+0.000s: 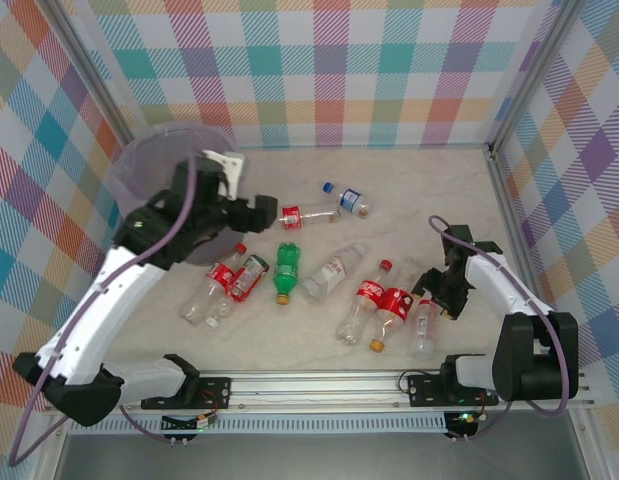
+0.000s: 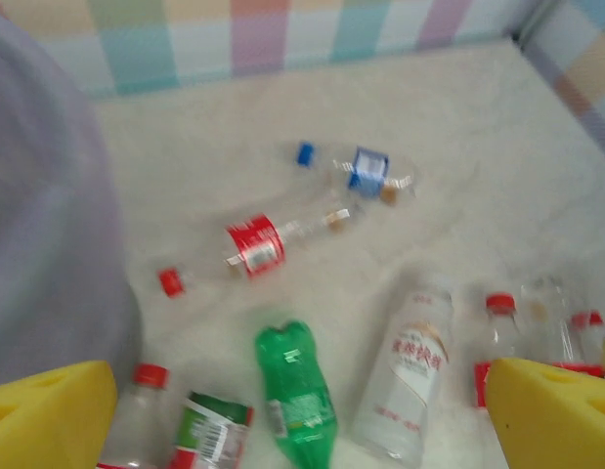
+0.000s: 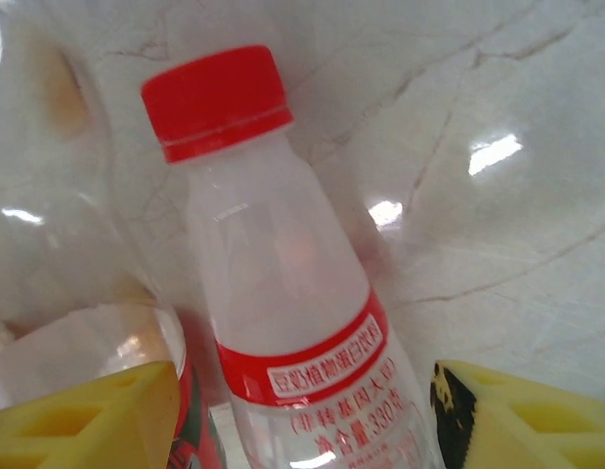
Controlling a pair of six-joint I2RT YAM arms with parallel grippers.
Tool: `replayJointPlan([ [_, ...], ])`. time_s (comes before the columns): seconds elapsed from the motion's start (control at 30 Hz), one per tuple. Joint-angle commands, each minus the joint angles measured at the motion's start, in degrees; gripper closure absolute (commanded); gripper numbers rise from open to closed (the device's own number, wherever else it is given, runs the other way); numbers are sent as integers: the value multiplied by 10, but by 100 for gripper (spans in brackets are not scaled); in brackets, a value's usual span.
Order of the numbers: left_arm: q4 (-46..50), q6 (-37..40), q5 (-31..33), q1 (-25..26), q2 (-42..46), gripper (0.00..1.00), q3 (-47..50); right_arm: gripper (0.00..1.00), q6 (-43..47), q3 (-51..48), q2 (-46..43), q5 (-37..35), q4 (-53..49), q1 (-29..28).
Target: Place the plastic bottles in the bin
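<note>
A pale marble-patterned table (image 1: 409, 180) is walled on three sides by pastel plaid panels (image 1: 329, 70). In the far left corner stands the bin (image 1: 154, 160), round and translucent lilac-grey, much wider than any bottle.

The left arm (image 1: 119, 290) reaches from the near left edge up toward the bin. The right arm (image 1: 509, 300) is folded low at the near right.

The plastic bottles, roughly ten, all lie on their sides on the table, outside the bin, spread across the middle and right. Farthest back is a blue-capped bottle (image 1: 346, 198), with a red-labelled bottle (image 1: 304, 214) just to its left. In the middle lie a green bottle (image 1: 286, 270) and a white-labelled clear bottle (image 1: 334, 272). Two more (image 1: 229, 282) lie to their left, and two red-labelled ones (image 1: 377, 305) to their right.

The left gripper (image 1: 267, 213) hangs above the table just right of the bin, its yellow fingers (image 2: 48, 410) spread wide with nothing between them.

The right gripper (image 1: 441, 298) sits low over a small milky bottle (image 3: 282, 274) with a red cap and red label band. Its fingers (image 3: 527, 420) are apart, one on each side of that bottle, with a gap showing on the left side.
</note>
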State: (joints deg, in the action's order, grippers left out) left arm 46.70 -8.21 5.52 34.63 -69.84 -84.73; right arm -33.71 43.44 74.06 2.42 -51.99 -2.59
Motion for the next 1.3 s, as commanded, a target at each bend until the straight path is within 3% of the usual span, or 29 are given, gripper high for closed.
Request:
replayJointPlan([
  [0.0,-69,-55,-6,41,-5,4,38,30,-9,-12,10,15,21,-4],
  [0.23,-123,-65,-29,69,-38,4,77,28,-25,-40,17,-2,56,-3],
  [0.4,-121,-43,-84,69,-107,4,29,35,-32,-61,11,-18,82,-3],
  [0.73,-186,-81,-144,68,-191,2,1,57,-3,23,-114,-45,-43,12],
  [0.93,-204,-96,-171,61,-222,2,-24,60,33,110,-160,-53,-103,18],
  [1.1,-210,-104,-180,61,-231,2,-32,61,70,183,-170,-20,-110,18],
  [1.27,-228,-115,-215,55,-227,1,-16,63,69,224,-155,78,-25,17],
])
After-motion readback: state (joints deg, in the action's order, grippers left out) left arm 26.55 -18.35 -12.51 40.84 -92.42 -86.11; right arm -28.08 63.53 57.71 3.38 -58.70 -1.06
